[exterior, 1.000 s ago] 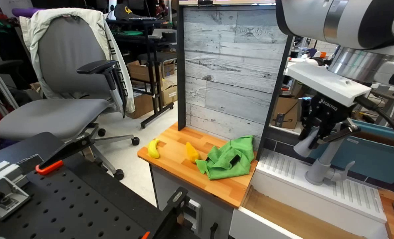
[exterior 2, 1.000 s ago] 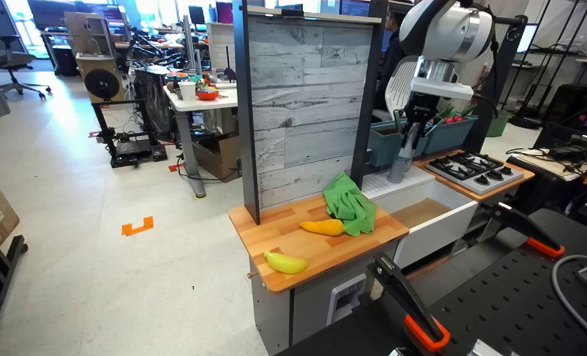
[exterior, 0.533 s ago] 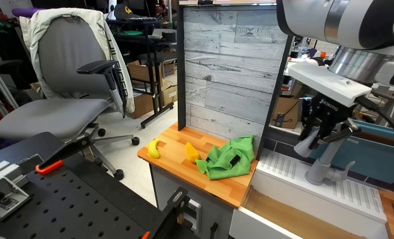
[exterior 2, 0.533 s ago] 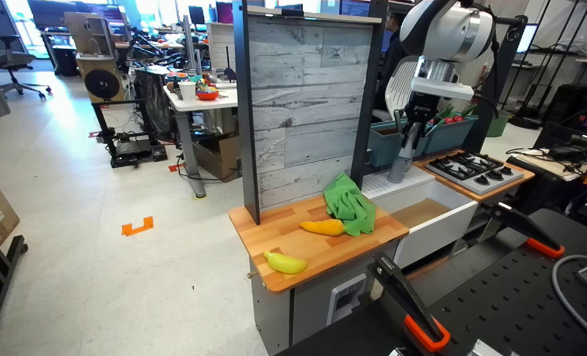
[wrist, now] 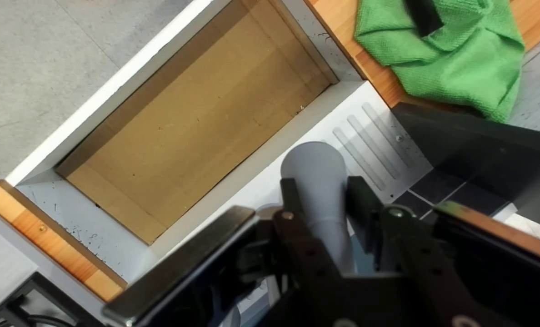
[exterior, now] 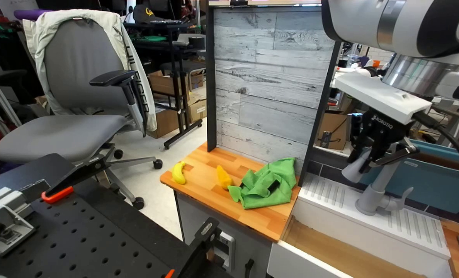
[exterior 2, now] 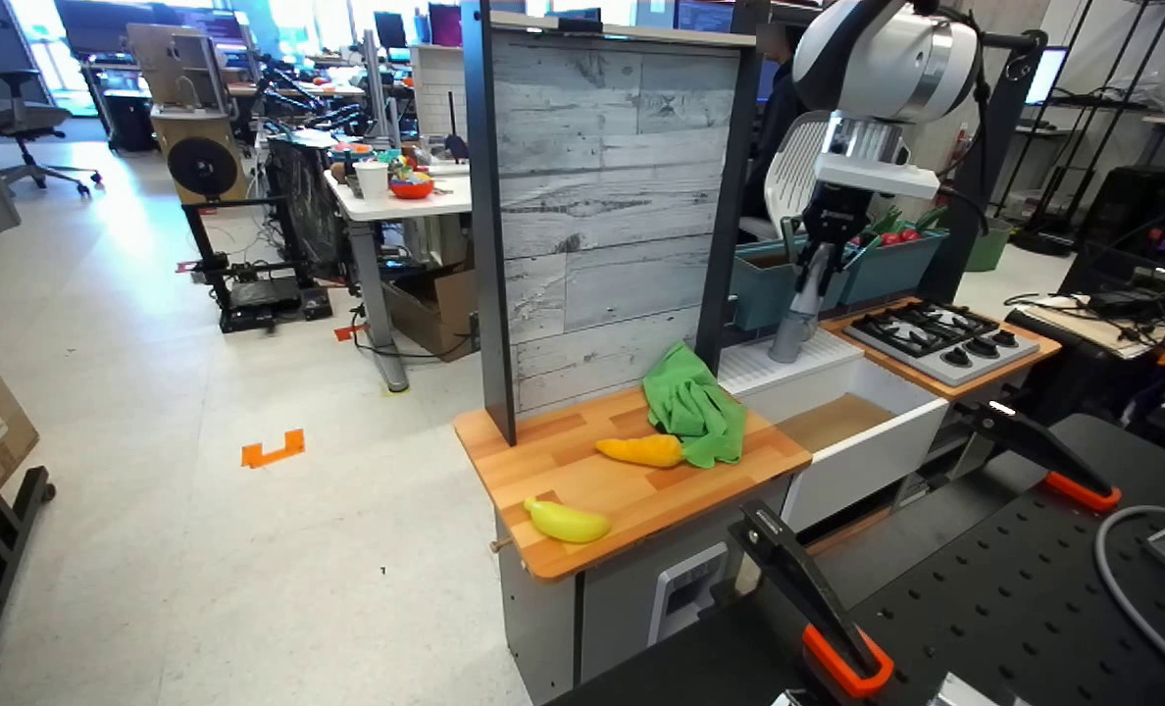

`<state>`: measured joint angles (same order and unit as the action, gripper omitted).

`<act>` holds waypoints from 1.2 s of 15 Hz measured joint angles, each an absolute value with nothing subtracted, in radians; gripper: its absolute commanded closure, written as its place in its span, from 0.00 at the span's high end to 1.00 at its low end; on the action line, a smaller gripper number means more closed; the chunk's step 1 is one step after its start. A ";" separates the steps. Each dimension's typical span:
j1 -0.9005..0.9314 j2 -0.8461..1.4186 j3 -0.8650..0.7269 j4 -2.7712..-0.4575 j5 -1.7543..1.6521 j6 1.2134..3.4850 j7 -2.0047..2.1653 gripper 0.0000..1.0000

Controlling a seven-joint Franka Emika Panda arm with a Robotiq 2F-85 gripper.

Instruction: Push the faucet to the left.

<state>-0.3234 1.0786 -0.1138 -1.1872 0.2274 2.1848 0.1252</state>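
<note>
The light grey faucet point(exterior: 372, 197) stands on the white ridged ledge point(exterior: 332, 193) behind the sink, and it shows in an exterior view point(exterior 2: 788, 338). Its spout points toward the green cloth side in the wrist view point(wrist: 315, 163). My gripper point(exterior: 359, 164) is at the spout's end, with one finger on each side of it. In the wrist view the gripper point(wrist: 323, 181) has both fingers against the spout or very close to it, so it looks shut on the faucet. The spout's flared mouth sticks out beyond the fingertips. The faucet's base is mostly hidden in the wrist view.
The sink basin point(wrist: 197, 118) lies in front of the ledge. A green cloth point(exterior: 266, 185), an orange carrot point(exterior 2: 641, 451) and a yellow banana point(exterior 2: 568, 522) lie on the wooden counter. A wood-pattern panel point(exterior: 268, 96), teal planters point(exterior 2: 764, 289) and a stove point(exterior 2: 945, 338) stand nearby.
</note>
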 measured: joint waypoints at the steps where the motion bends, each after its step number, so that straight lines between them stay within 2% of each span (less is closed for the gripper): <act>1: -0.323 1.079 -0.113 -1.188 0.227 2.186 0.125 0.08; 18: -0.298 1.081 -0.110 -1.188 0.225 2.218 0.193 0.08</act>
